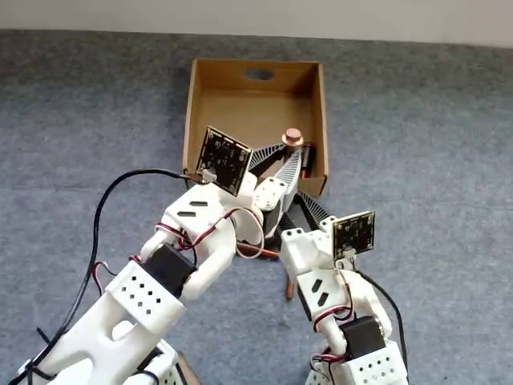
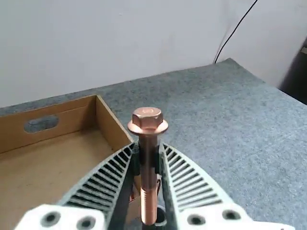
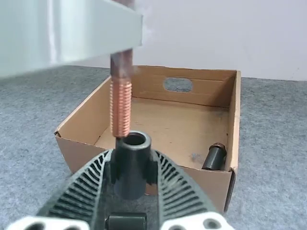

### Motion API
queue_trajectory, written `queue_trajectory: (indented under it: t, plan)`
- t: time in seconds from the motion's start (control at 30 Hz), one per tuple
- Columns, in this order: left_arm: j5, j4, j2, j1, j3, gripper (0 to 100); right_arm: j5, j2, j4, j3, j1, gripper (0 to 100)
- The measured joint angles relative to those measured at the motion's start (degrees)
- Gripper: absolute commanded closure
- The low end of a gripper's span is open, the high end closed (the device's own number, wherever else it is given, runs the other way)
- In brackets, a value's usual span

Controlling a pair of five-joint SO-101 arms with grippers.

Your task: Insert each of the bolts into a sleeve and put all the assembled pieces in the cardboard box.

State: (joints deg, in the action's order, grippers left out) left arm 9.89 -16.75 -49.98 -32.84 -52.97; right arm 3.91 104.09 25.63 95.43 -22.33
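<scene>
— Above?
— Left arm (image 1: 192, 241) and right arm (image 1: 321, 281) crowd the cardboard box (image 1: 190, 112)'s near wall on the grey desk (image 1: 417, 120).
— Left wrist?
— Left jaws pinch a coppery bolt (image 2: 148, 143) upright, hex head up.
— Right?
— Right jaws clamp a dark sleeve (image 3: 130, 167), threaded tip at its rim; one assembled piece (image 3: 214, 155) in the box corner.

White arms (image 1: 152, 309); black servos (image 1: 170, 269); red-black cables (image 1: 101, 212); ribbed claws (image 2: 148, 152).

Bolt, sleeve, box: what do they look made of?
The bolt: likely copper-plated steel, by its shiny copper-coloured hex head and thread. The sleeve: probably black-finished metal, possibly plastic; smooth, matte dark tube. The cardboard box: plain brown cardboard, matte, raw edges.
</scene>
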Motion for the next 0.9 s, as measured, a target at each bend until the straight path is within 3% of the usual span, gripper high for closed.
queue_trajectory:
  t: [0.9]
  plan:
    - [-0.09, 3.34, 0.26, -1.41, -4.66, 99, 0.0, 0.0, -0.35, 0.09, -0.09, 99.2]
